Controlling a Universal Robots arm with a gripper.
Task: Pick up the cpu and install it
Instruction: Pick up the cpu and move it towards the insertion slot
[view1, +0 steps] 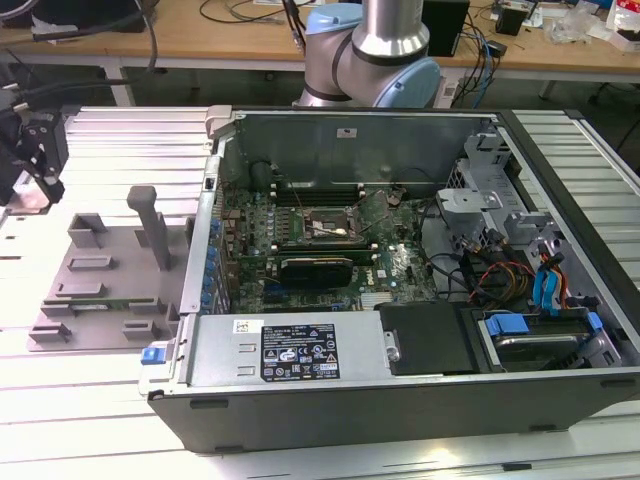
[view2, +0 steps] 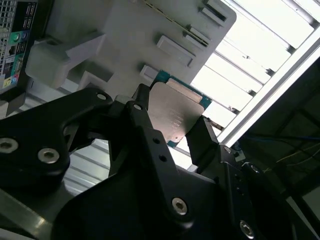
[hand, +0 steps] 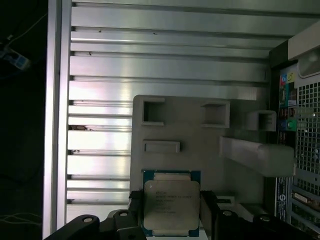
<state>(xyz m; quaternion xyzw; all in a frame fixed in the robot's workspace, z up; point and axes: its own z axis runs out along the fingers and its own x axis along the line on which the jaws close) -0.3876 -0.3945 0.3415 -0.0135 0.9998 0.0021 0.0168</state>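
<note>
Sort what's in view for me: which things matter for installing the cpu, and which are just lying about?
Job in hand:
cpu, held in the jaws
socket on the motherboard

Lying about:
grey tray
black card
cables

grey tray (view1: 100, 290) on slatted table (view1: 90, 420) | open computer case (view1: 400, 410) just beside it | black card (view1: 318, 268) inside
</note>
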